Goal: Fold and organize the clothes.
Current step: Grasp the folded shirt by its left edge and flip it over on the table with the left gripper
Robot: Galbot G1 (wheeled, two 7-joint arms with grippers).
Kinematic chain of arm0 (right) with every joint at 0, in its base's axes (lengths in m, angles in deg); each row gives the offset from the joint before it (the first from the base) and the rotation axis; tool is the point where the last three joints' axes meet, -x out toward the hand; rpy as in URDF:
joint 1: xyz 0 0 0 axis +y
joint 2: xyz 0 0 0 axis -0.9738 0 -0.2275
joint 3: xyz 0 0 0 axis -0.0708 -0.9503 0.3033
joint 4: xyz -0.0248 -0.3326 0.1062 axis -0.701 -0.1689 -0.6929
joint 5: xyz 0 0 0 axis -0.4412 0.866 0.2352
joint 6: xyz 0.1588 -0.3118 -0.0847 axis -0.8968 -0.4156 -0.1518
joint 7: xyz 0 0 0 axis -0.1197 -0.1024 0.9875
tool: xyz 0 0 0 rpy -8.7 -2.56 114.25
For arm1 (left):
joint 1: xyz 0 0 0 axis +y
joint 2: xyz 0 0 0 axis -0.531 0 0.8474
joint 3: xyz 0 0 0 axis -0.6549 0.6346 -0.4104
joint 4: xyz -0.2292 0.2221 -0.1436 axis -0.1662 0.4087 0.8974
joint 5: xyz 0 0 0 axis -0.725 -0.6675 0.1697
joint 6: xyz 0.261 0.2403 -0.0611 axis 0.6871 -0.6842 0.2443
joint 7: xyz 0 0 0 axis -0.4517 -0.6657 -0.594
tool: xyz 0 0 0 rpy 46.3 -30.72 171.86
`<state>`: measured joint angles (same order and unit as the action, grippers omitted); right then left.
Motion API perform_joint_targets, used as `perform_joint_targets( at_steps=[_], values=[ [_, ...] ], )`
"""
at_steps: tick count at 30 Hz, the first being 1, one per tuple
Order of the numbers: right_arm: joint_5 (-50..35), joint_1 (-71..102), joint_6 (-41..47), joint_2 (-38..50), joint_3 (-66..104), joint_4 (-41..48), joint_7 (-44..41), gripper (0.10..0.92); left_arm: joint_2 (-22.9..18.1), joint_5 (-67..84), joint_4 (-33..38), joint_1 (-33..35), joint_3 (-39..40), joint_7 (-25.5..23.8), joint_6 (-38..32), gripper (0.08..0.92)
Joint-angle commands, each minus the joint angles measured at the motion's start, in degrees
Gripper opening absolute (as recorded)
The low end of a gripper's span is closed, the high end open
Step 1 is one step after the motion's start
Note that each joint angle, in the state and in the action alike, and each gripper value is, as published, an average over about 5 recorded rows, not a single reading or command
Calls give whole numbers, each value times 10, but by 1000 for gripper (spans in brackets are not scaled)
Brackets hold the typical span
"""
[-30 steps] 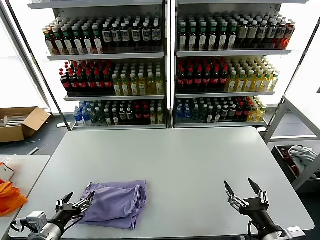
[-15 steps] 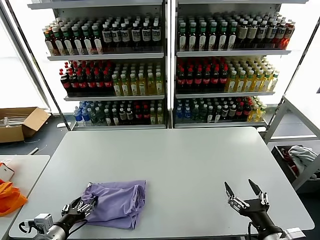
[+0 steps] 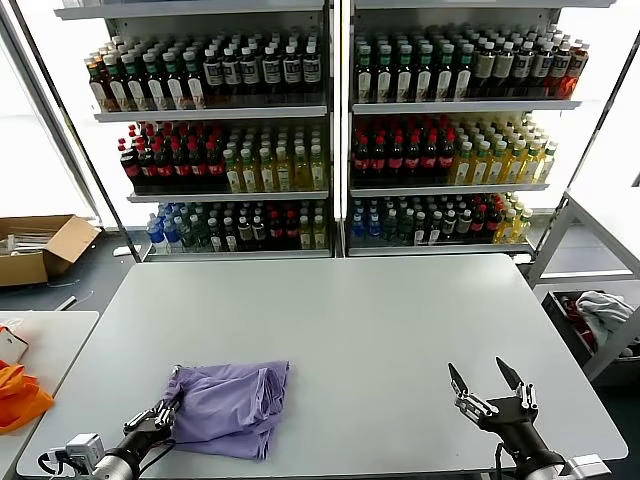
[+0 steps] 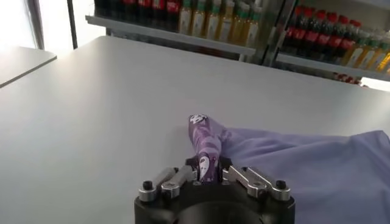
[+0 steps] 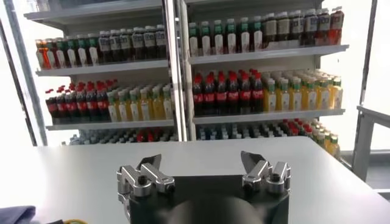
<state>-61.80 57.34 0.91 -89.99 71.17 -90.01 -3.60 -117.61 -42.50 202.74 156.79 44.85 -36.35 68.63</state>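
T-shirt [image 3: 228,408]: lay flat, roughly folded into a rectangle, on the surface [image 3: 380,320], near left.
Left tool [image 3: 152,419]: pinched shut on the T-shirt's left edge, printed fabric bunched between its fingers.
Right tool [image 3: 486,385]: idle near right; fingers spread.
Advice: draw low and evenly; avoid dragging the T-shirt.

The head camera looked down and forward over the table [image 3: 400,330] toward the shelves [image 3: 340,110]. The left wrist camera sat low behind the left gripper [image 4: 206,172], close to the shirt [image 4: 317,164]. The right wrist camera faced the shelves across the table. All three shared both.
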Motion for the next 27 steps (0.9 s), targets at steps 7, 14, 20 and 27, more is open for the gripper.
perform_joint_targets(
  at_steps=[7,14,20,27],
  values=[
    [-2,-1,-1,-1,-1,0,-1,823,-34,113,47,27,-184,24,-8,138],
    [-5,-7,-1,3,-6,5,-1,823,55,202,48,57,-328,44,16,138],
    [-6,-9,-3,3,-12,6,-1,823,119,225,62,64,-388,52,35,138],
    [-14,-10,-4,11,1,10,-2,823,141,214,114,55,-363,56,51,138]
  ],
)
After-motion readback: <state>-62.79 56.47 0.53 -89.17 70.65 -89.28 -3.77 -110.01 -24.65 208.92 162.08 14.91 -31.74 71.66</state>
